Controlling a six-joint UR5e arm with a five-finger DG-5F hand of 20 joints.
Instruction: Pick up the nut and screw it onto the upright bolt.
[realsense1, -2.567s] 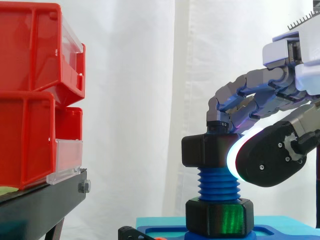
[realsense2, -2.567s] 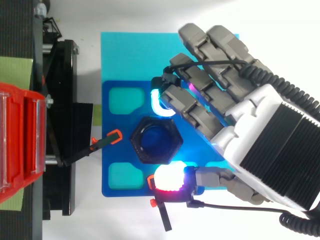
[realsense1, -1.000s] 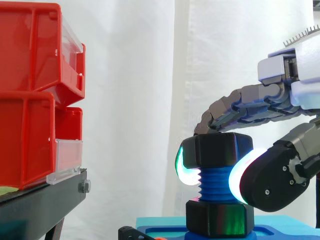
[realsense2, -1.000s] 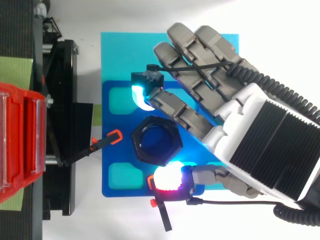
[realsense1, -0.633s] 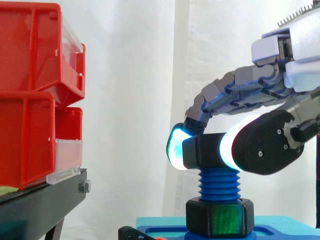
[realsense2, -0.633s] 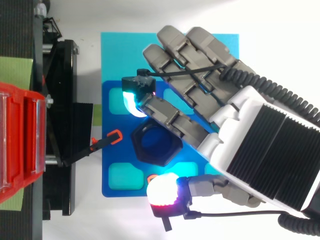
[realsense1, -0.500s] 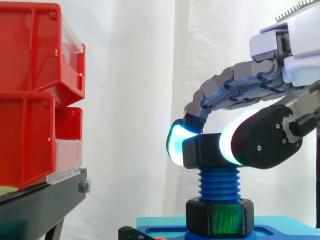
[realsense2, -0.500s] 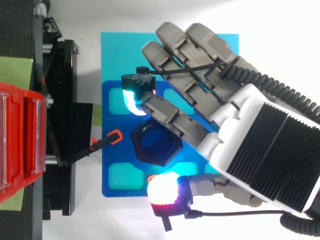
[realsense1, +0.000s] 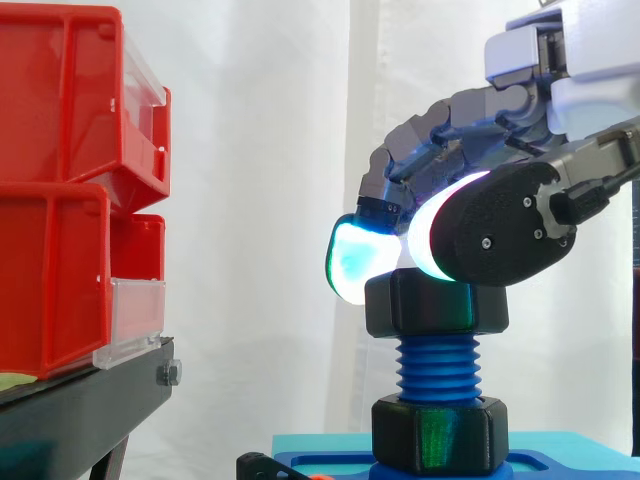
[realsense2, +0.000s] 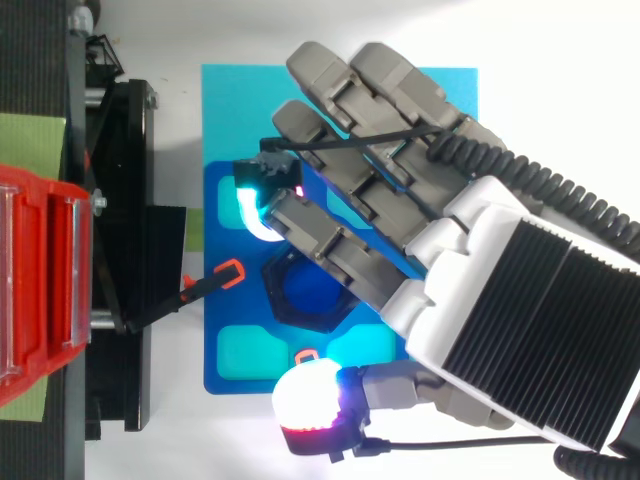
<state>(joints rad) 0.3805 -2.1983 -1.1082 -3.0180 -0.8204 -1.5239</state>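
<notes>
Red bins (realsense1: 60, 190) on black stand (realsense1: 80, 400) at far left, well apart from the work. Centre: black nut (realsense1: 436, 305) sits level on top threads of upright blue bolt (realsense1: 436, 365), with bare thread below it. Robot hand (realsense2: 520, 300) arches over nut from right, loosely spread, gripping nothing: cyan fingertip pad (realsense1: 350, 262) at nut's upper left edge, thumb pad (realsense2: 308, 395) clear of nut from above. Risk: pads closing this high may slip off the rim. An uneven squeeze could tilt the nut and jam the threads.
</notes>
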